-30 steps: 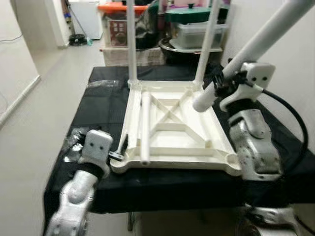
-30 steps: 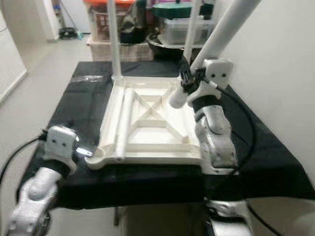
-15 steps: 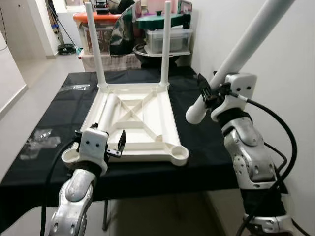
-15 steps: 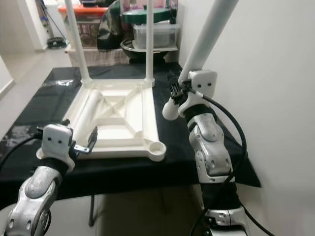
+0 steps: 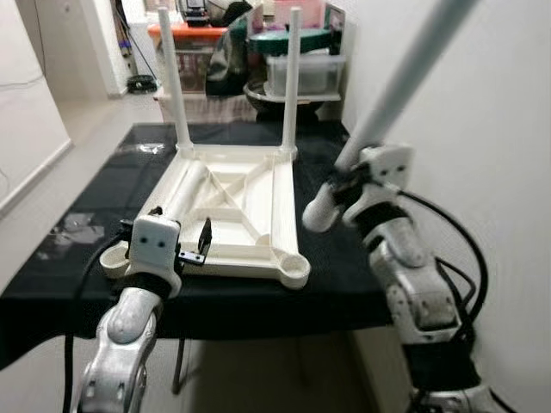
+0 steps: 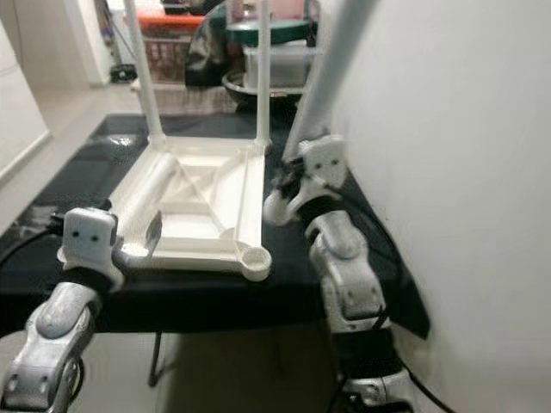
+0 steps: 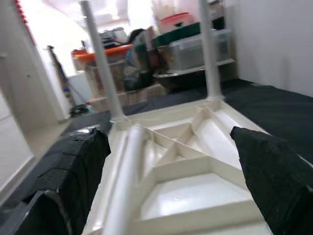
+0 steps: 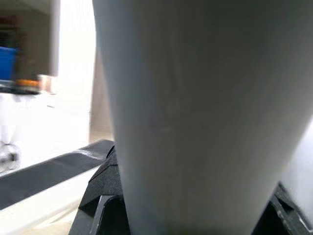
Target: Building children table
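The right gripper is clamped on a white leg, held slanting up beside the tabletop, off its right edge. The left gripper hovers with fingers spread at the tabletop's near left corner, holding nothing. The tabletop lies upside down on a black cloth — two legs already stand in its far corners, and a loose leg rests along its left rib. The held leg is long; swung carelessly, it could knock a standing leg or miss the near socket.
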